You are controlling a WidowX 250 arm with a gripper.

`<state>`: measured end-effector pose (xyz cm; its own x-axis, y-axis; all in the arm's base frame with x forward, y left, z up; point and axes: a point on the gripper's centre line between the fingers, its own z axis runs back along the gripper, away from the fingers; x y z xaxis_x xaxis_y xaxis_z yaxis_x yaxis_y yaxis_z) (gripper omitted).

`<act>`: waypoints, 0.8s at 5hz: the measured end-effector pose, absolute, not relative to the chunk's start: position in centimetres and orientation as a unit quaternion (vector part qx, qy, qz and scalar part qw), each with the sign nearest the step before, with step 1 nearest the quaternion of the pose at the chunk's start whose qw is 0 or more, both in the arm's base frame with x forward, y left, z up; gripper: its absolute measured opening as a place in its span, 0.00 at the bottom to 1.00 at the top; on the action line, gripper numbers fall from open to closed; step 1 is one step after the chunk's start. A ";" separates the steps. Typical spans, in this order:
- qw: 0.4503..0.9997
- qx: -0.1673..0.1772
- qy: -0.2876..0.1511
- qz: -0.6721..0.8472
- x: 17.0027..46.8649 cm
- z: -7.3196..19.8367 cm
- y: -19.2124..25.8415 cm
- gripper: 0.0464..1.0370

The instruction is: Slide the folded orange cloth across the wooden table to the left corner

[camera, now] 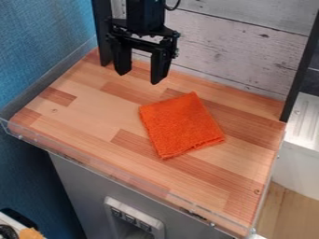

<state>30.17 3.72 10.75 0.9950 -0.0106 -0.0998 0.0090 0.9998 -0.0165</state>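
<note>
The gripper (141,77), spread wide, hangs near 1 folded orange cloth (181,125) on the wooden counter (81,126).

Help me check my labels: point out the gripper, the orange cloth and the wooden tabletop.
Gripper (139,78): camera view, midway between its two fingertips.
Orange cloth (182,125): camera view, middle of its upper surface.
Wooden tabletop (90,116): camera view, bare wood left of the cloth in the picture.
</note>
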 end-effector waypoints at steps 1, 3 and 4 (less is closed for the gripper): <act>0.999 -0.009 0.048 -0.021 30.0 10.1 3.4 0.96; 0.997 -0.003 0.019 -0.081 30.2 9.6 1.9 0.96; 0.993 0.003 0.003 -0.115 30.8 9.5 0.2 0.96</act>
<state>30.76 0.23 9.53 0.9734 -0.2289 -0.0058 0.2289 0.9734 0.0044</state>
